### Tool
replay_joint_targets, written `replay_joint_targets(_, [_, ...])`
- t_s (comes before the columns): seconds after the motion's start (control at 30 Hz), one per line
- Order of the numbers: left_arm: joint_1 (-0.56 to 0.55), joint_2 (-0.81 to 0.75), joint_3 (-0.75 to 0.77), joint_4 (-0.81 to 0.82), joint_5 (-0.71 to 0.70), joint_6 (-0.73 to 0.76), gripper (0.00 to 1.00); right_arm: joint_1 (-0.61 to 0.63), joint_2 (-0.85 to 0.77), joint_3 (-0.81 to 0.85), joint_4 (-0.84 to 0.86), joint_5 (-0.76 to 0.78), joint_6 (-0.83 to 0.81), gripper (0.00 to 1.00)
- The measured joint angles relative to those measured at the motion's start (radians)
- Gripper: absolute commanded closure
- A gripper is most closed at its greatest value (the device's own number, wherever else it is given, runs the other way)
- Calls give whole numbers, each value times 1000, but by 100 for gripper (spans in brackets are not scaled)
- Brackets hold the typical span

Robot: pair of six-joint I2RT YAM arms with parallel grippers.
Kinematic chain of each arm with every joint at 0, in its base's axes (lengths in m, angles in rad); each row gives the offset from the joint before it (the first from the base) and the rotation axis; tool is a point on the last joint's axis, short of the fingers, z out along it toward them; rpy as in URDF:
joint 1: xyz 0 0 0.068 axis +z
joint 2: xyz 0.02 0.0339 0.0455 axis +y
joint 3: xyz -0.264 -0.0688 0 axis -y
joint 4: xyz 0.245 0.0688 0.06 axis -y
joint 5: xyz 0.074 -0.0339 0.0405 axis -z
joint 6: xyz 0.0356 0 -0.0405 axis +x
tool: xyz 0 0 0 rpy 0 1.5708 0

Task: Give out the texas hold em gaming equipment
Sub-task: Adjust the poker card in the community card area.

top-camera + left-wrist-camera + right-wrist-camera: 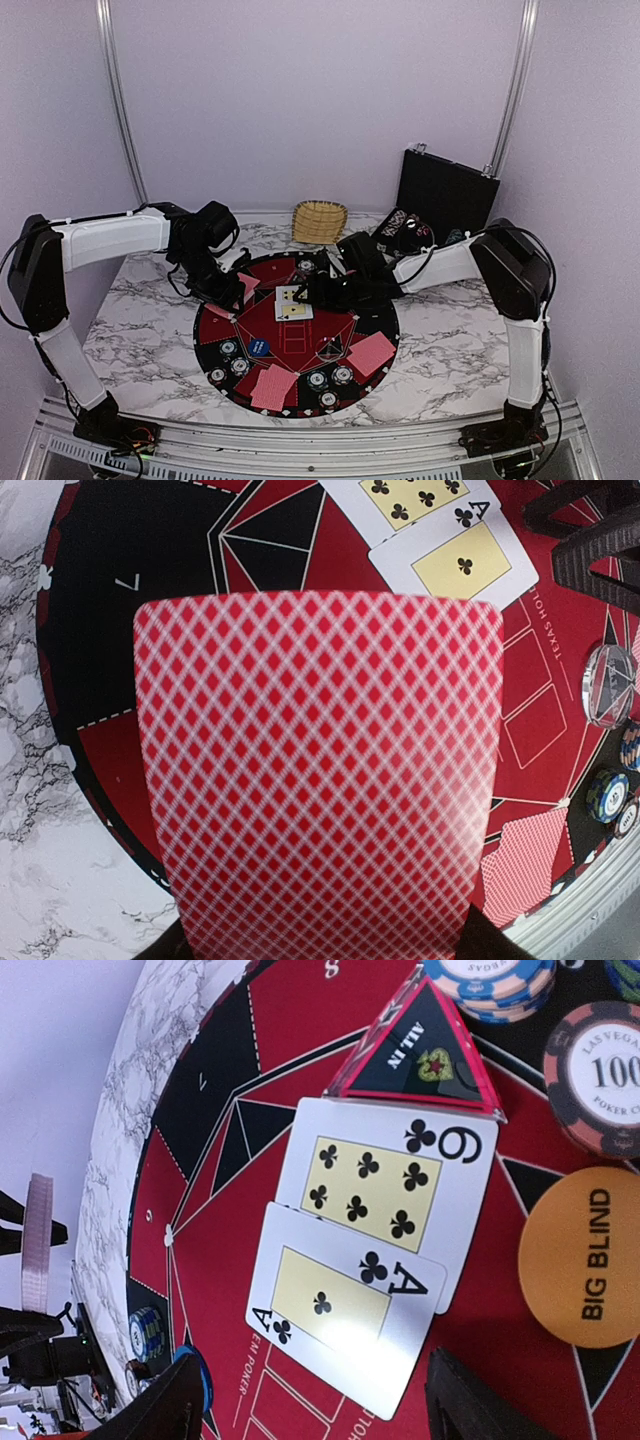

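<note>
Step in hand, judged: cards are being dealt onto the mat (300, 340). A red-backed card (318, 780) is clamped by the left gripper (228, 283) and held over the mat at about 10 o'clock in the top view; it is not yet laid down.

Card look: the back is a red-and-white diamond lattice with rounded corners, flat and unbent. The lower edge is hidden at the fingers.

The right gripper (315, 1415) is spread with nothing between its fingers. It hovers over two face-up cards just toward 12 o'clock from mat centre: the six of clubs (385, 1175), overlapped by the ace of clubs (335, 1305).

Face-down cards (273, 386) are laid at 7 o'clock and a second face-down set (372, 352) at 4 o'clock. Chips (317, 380) are seen near 6 o'clock. An orange Big Blind disc (580, 1260) is seen beside the face-up pair in the right wrist view.

Next move, judged: the held card is to be lowered flat onto the 10 o'clock seat and then let go. The face-up pair should be left undisturbed.
</note>
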Motion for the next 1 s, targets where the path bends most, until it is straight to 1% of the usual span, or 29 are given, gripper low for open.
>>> replay_joint_targets(0.1, [0,-3,0,0,0,0,58,11,-31,0,-23,12,-4,25])
replay_joint_targets(0.23, [0,-4,0,0,-1,0,58,63,-69,0,-28,13,-4,25])
replay_joint_targets(0.5, [0,-5,0,0,-10,-1,58,155,-53,5,-27,-15,4,25])
replay_joint_targets(0.77, [0,-18,0,0,-10,-1,58,159,39,41,-5,-33,16,25])
replay_joint_targets(1.0, [0,-25,-4,0,-10,-1,58,143,70,79,6,-36,22,25])
